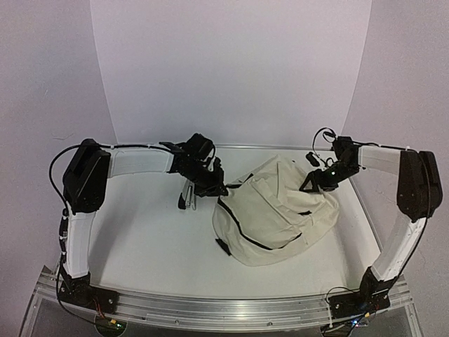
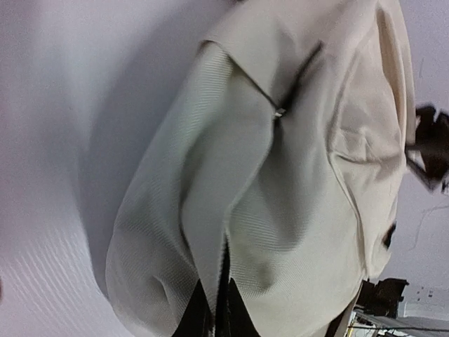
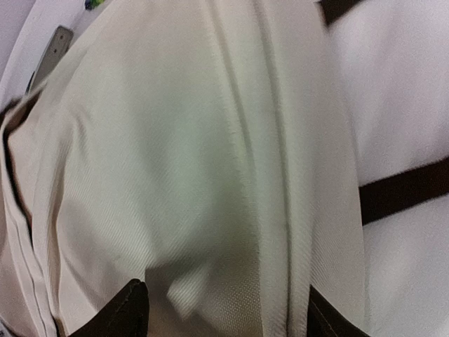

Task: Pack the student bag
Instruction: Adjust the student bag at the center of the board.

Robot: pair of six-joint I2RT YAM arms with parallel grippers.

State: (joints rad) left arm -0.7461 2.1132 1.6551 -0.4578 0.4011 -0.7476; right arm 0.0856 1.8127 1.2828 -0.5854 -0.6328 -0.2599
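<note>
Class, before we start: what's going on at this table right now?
Two robot arms are working on the cream student bag, which lies slumped on the white table. The left gripper is shut on a fold of fabric at the bag's left edge. The right gripper is at the bag's upper right, its fingers apart with fabric between them. Neither holds anything to pack.
</note>
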